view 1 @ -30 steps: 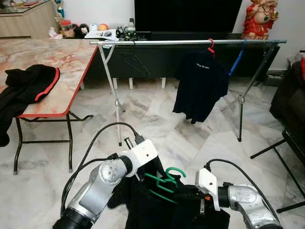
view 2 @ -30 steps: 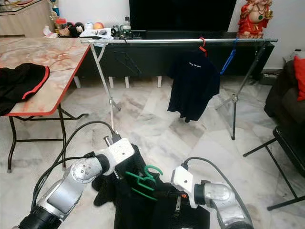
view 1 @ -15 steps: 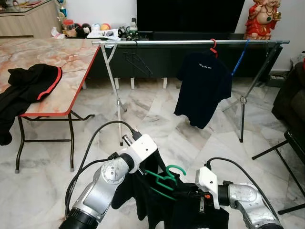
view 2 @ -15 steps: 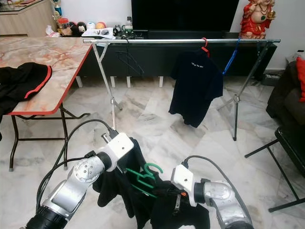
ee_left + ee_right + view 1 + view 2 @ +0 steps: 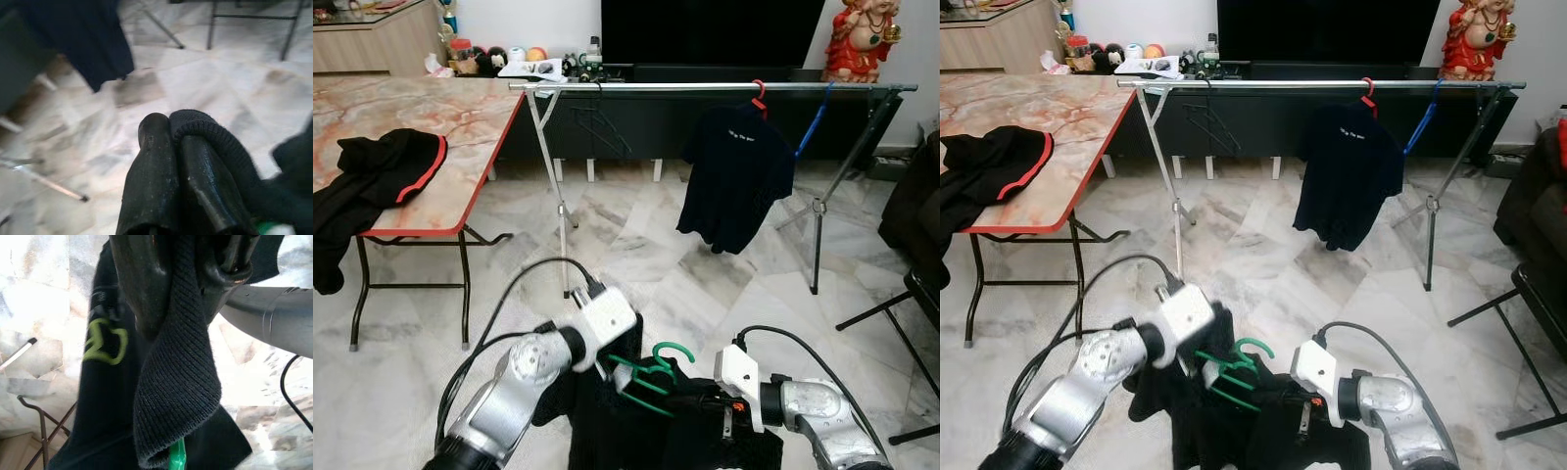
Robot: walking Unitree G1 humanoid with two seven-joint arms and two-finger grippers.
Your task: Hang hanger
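A black garment [image 5: 636, 431] with a green hanger [image 5: 656, 367] in its neck hangs low between my two arms. My left gripper [image 5: 607, 364] holds its left side. In the left wrist view the fingers [image 5: 156, 171] are pressed together, and the ribbed collar [image 5: 215, 142] wraps over one of them. My right gripper [image 5: 693, 401] is shut on the collar [image 5: 181, 382] from the right, with a bit of the green hanger [image 5: 177, 455] below it. The metal rail [image 5: 705, 87] stands some way ahead.
On the rail hang a dark shirt [image 5: 734, 176] on a red hanger [image 5: 760, 93], a blue hanger [image 5: 811, 122] and a black hanger [image 5: 602, 127]. A marble-topped table [image 5: 460, 108] with a black-and-red garment [image 5: 372, 181] stands at left. Dark furniture [image 5: 915, 206] is at right.
The camera has shifted a little, so the scene sits further right. My left arm has shifted slightly and the garment hangs much as it did half a second ago.
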